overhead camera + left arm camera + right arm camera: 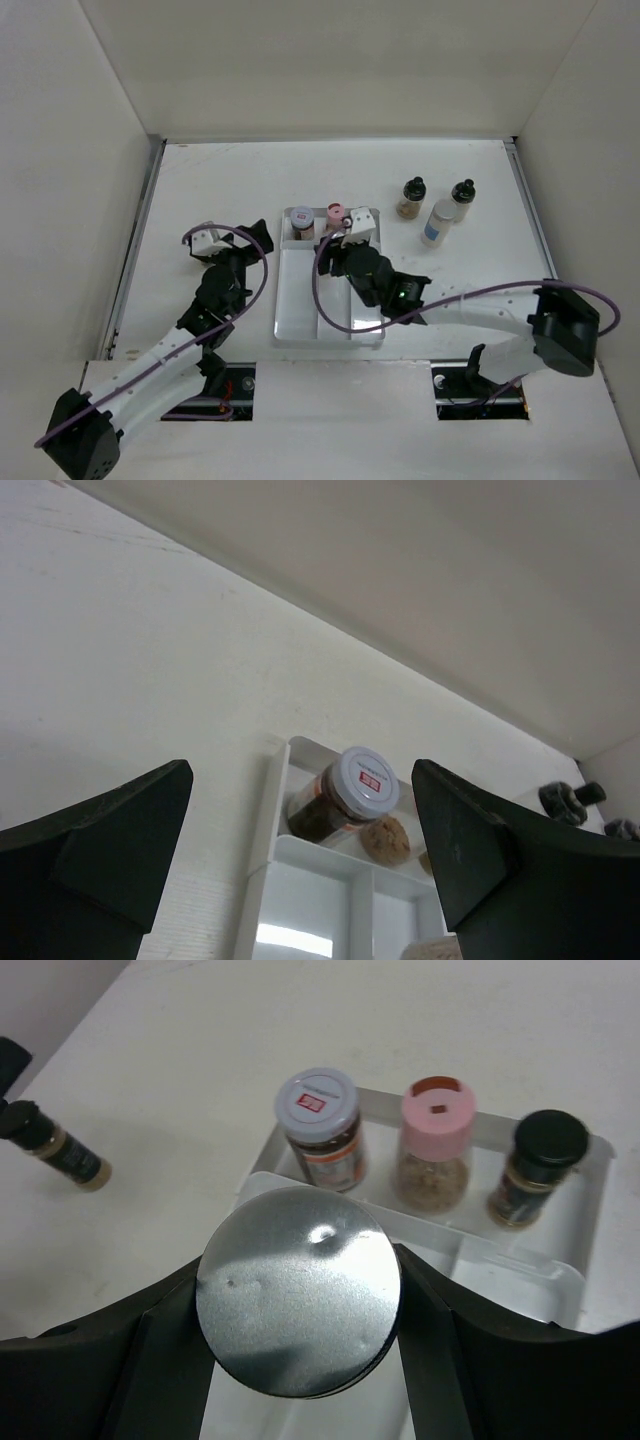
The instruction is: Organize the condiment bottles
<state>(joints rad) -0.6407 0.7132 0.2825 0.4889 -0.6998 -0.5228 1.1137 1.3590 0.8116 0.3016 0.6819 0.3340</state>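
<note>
Closest to my right wrist camera is the silver-capped jar (298, 1275), pinched between the fingers of the right gripper (300, 1310) above the tray (565, 1282), just short of its far row. That row holds a white-capped jar (318, 1125), a pink-capped bottle (436, 1140) and a black-capped bottle (540, 1165) side by side. Right of the tray, a tan bottle (412, 198) and a white bottle (448, 212) sit on the table (220, 180). I see the left gripper (300, 775) left of the tray, fingers spread, holding nothing
</note>
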